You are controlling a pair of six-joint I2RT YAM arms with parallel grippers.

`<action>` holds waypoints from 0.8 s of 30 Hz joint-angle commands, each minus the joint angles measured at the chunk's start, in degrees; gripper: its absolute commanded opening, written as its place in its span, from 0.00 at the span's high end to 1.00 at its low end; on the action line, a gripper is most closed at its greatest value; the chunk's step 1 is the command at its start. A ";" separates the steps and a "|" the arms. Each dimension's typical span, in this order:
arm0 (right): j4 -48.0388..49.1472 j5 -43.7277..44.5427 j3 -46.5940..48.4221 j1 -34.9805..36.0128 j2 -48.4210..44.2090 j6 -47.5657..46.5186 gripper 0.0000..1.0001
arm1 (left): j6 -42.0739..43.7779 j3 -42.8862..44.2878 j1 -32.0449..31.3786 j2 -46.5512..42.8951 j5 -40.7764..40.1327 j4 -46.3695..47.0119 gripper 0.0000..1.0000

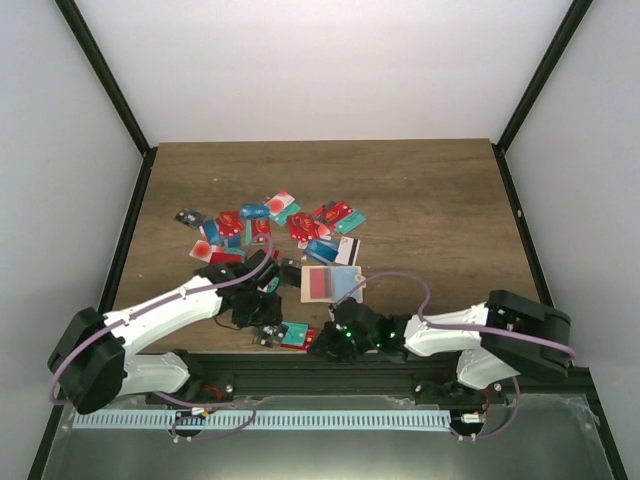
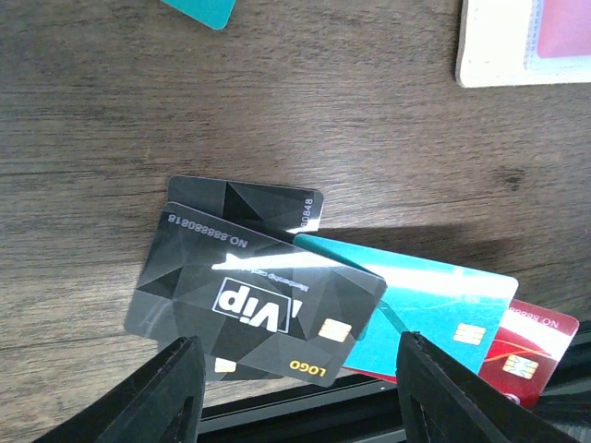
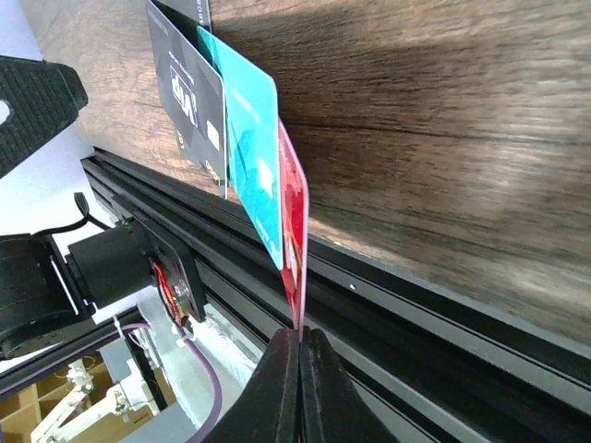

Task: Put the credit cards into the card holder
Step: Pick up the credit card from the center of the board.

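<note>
A dark brown wood-grain desk fills the middle of the top view, closed in by plain white walls and 2 black struts that slant up and outward from its far corners. Along its near edge runs a black slotted rail, seen close in both wrist views, where light lays a pale sheen on the grain. Below the rail in the top view lies a grey metal sheet with a long white perforated strip across it.
</note>
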 commanded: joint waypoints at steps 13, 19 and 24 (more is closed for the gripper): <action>-20.04 7.09 -0.64 -4.11 -19.96 -4.97 0.99 | -1.90 8.01 0.16 -1.68 -0.67 -1.45 0.41; -25.58 8.32 4.32 -9.01 -24.10 -7.90 0.99 | -5.89 15.48 0.29 -2.74 0.43 -2.20 0.41; -28.55 11.88 8.74 -12.60 -27.17 -7.23 0.99 | -10.47 19.92 0.81 -3.24 2.95 0.41 0.41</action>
